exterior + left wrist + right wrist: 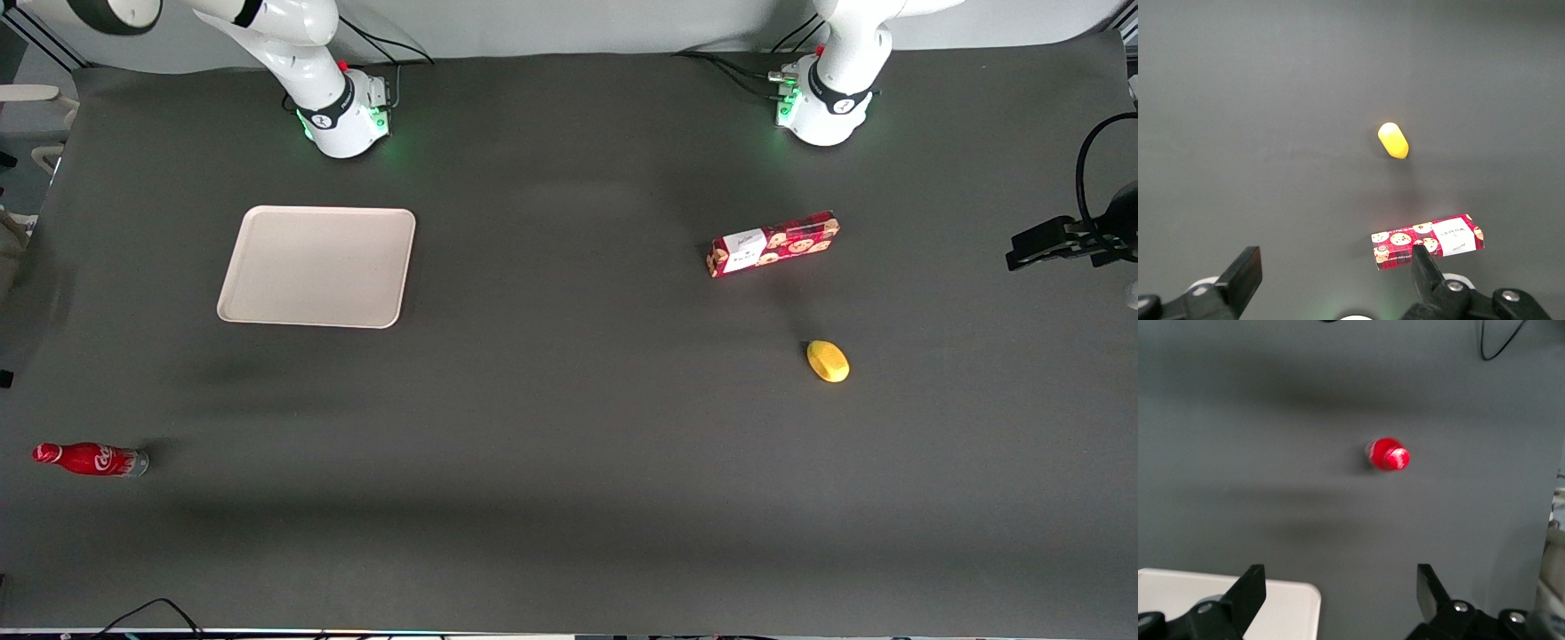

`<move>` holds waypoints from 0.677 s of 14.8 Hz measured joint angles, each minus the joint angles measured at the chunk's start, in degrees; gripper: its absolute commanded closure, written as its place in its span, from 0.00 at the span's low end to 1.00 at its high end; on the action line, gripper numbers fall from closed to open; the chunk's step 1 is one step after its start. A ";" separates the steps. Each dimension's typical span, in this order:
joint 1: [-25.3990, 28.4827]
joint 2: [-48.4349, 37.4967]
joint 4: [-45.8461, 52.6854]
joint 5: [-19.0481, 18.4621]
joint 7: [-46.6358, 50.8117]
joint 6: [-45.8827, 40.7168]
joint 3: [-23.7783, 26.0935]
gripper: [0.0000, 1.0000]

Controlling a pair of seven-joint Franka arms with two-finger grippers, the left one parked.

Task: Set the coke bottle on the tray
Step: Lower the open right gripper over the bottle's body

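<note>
1. The desk (569, 427) is covered edge to edge in a matte, dark grey mat with a soft, slightly mottled finish.
2. The coke bottle (91, 459) is a slim, glossy red bottle with white script, a red cap and a silvery base. In the front view it sits at about eight o'clock from the desk's middle, toward the working arm's end and nearer the front camera than every other item. The wrist camera looks almost straight down its round red cap (1389, 454), so it seems to stand upright.
3. The tray (318, 267) is a flat, pale beige rectangle with rounded corners and a low, smooth rim. It lies at about one o'clock from the bottle, well apart from it, with nothing on it. One rounded corner (1295, 597) shows in the right wrist view.
4. The gripper (1340, 597) hangs above the desk over the edge of the tray. Its two black, angular fingers (1248, 590) are spread wide, with nothing between them.
5. A red rectangular cookie box (773, 244) of printed card, with a white label, lies toward the parked arm's end.
6. A small, smooth yellow oval object (828, 361) lies at about five o'clock from the box, near it but not touching.
</note>
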 measured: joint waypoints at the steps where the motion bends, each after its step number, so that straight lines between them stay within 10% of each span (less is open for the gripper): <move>1: -0.36 2.26 1.29 0.00 -0.42 1.54 0.01 0.00; 10: -3.43 14.97 3.20 0.22 -3.96 13.60 1.36 0.00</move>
